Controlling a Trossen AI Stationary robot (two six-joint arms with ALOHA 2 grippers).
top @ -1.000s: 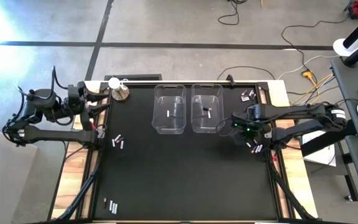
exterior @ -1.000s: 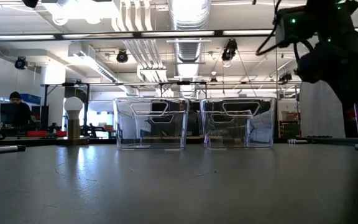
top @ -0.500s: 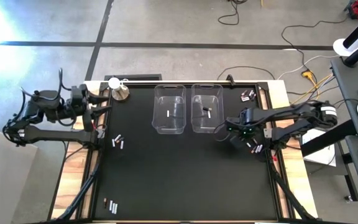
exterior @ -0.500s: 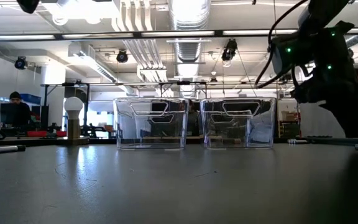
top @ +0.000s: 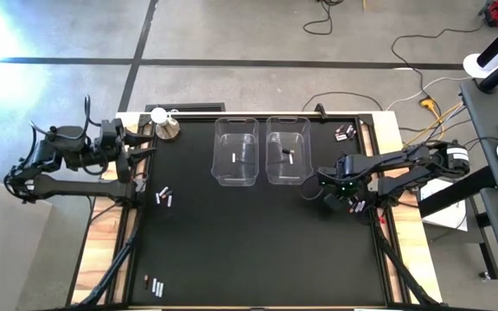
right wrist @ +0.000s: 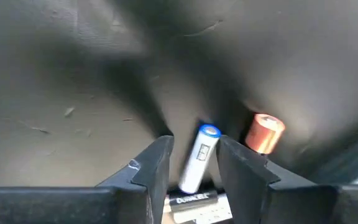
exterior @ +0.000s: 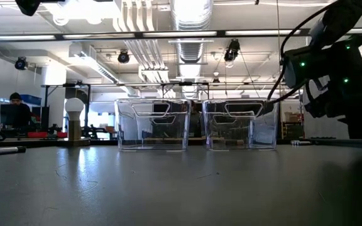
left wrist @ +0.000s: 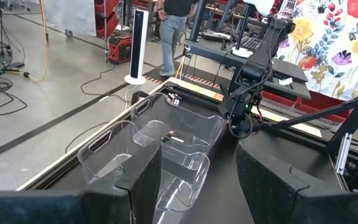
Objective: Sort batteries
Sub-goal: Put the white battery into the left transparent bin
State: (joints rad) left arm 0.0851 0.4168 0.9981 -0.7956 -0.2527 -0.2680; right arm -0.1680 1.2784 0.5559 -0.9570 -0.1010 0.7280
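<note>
Right claw (right wrist: pixel 193 163): sitting low on the table (top: pixel 249 242), fingers narrowly flanking a silvery-white battery (right wrist: pixel 199 158); grip unclear.
Left claw (left wrist: pixel 197 180): waiting wide apart at the table's left edge.

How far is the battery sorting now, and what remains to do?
It is at an early stage. Done: one battery lies in the left bin and about two in the right bin. In hand: the right gripper is down on the mat with a white battery between its fingers. Left: small groups of batteries at the left edge, near corner and far right corner. The left gripper waits at the table's left edge.
</note>
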